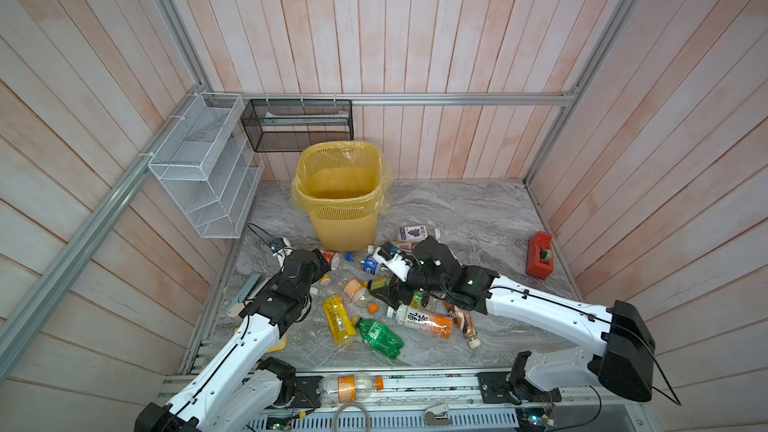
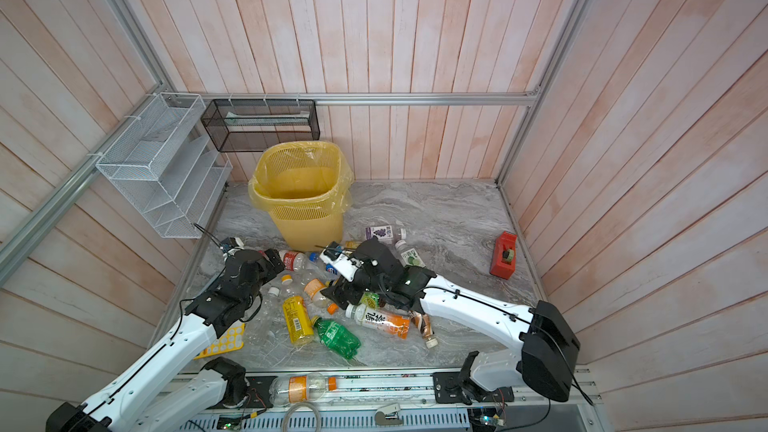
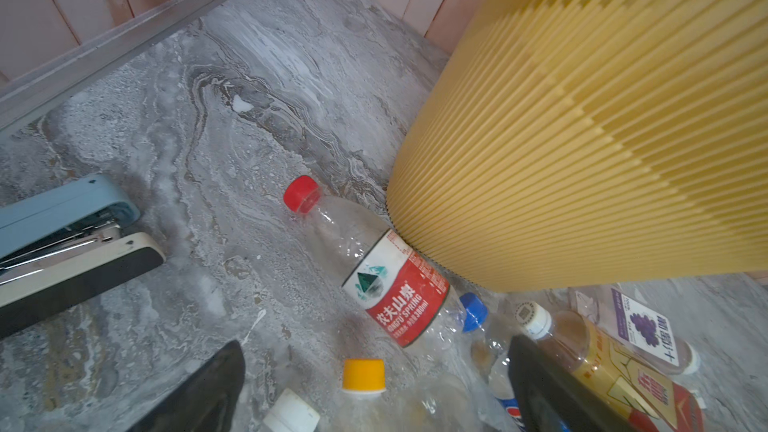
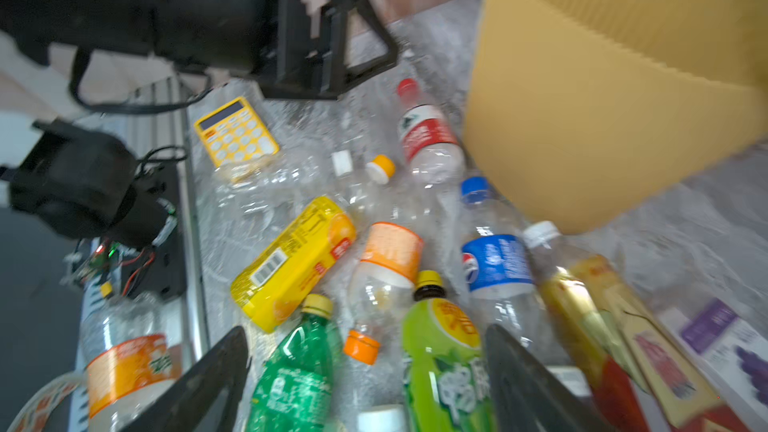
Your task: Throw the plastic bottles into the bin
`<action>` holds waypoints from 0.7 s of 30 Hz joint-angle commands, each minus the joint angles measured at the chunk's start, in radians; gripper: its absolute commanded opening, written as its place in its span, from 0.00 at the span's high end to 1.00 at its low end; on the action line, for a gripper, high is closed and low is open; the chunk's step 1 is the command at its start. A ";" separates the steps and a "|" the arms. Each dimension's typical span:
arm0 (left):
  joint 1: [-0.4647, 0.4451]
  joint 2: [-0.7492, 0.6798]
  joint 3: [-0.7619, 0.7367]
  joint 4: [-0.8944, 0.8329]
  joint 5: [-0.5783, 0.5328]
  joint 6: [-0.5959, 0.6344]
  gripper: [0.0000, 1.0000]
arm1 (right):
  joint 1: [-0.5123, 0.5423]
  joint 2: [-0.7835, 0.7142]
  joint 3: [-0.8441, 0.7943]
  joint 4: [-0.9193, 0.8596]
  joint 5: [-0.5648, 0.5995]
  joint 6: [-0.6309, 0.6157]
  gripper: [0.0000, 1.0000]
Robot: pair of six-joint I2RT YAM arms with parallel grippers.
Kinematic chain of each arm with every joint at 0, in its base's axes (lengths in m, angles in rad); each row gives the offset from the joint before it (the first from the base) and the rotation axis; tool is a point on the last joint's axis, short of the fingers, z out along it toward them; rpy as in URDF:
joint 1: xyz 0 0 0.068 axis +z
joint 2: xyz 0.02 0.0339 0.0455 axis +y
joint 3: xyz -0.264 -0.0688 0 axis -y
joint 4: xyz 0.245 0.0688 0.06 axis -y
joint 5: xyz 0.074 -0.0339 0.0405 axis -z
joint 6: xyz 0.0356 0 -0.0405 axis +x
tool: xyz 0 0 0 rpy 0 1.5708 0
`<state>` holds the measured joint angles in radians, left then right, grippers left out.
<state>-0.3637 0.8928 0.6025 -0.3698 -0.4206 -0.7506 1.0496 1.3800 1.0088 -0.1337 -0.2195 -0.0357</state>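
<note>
A yellow lattice bin, lined with a translucent yellow bag, stood upright toward the back of a grey marbled table. It was below a black mesh basket and near a white wire rack, both fixed to the walls. The plastic bottles lay scattered on the table in front of the bin, between the two arms in both top views. They were yellow, green, orange-labelled and clear, on their sides, some crushed. Another orange-labelled bottle lay on the metal rail at the front edge. In the left wrist view a red-capped water bottle lay just beside the bin's base. The left gripper hung low over the left of the pile, its jaws spread wide and holding nothing. The right gripper was low over the middle of the pile, jaws also apart. A dark green bottle and a lime green bottle lay between its fingers, and neither was clamped. A red tape dispenser sat well apart on the right.
</note>
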 commanded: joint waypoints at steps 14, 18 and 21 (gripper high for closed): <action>0.255 -0.082 -0.008 -0.064 0.163 0.120 0.00 | 0.304 0.327 0.174 -0.247 -0.087 -0.074 0.15; 0.256 -0.100 -0.025 -0.066 0.161 0.120 0.00 | 0.329 0.371 0.213 -0.296 -0.113 -0.051 0.16; 0.256 -0.112 -0.033 -0.069 0.159 0.119 0.00 | 0.344 0.396 0.233 -0.312 -0.136 -0.040 0.16</action>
<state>-0.1120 0.7963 0.5877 -0.4236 -0.2722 -0.6491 1.3808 1.7504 1.2083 -0.3809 -0.3134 -0.0963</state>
